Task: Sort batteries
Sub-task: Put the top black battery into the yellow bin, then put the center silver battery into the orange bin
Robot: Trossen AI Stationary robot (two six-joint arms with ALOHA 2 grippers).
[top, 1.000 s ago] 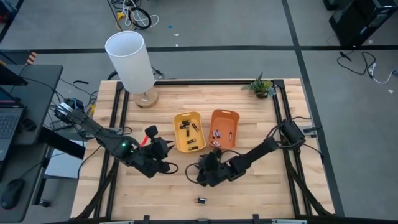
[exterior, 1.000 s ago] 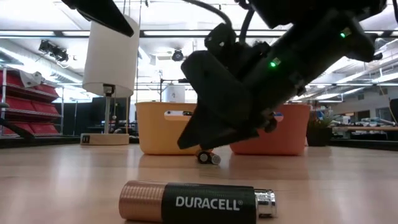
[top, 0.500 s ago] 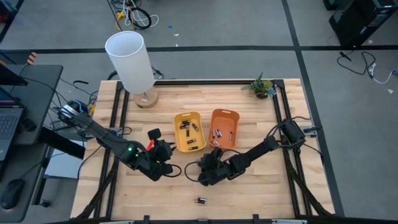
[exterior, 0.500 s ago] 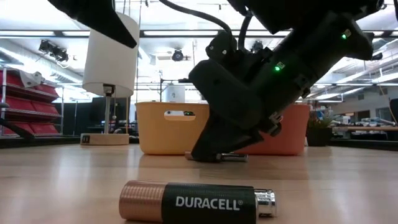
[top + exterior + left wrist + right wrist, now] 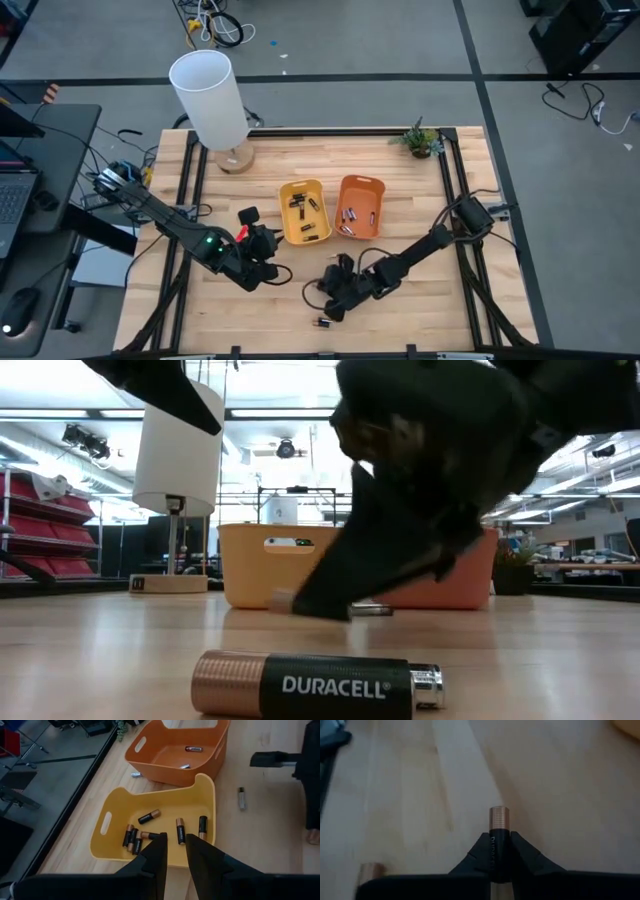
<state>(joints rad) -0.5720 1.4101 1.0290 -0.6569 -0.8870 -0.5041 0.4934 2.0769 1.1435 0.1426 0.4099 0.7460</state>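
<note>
Right gripper (image 5: 500, 865) is now closed on a Duracell cell (image 5: 499, 837): the right wrist view shows the copper-topped battery clamped between the two fingers, its copper end sticking out past the tips. A second ago the jaws stood wide over the tabletop; they have since shut. In the high view the right gripper (image 5: 335, 290) has shifted nearer and sits between the trays and the near table edge.

Left gripper (image 5: 174, 851) hangs over the near rim of the yellow tray (image 5: 107, 847), fingers a narrow gap apart with nothing visible between them. Position slightly lower over the last second.

Yellow tray (image 5: 284, 190) holds several copper-and-black cells (image 5: 149, 816). Orange tray (image 5: 345, 184), to its right, holds a few silvery ones (image 5: 194, 749). One silvery cell (image 5: 241, 798) lies loose on the wood beside the trays. Another Duracell battery (image 5: 318, 685) lies close to the near edge, apart from both grippers.

Judgement: the pick looks done; the held cell matches the yellow tray's lot, so that tray is the likely destination. At least two loose cells remain.
</note>
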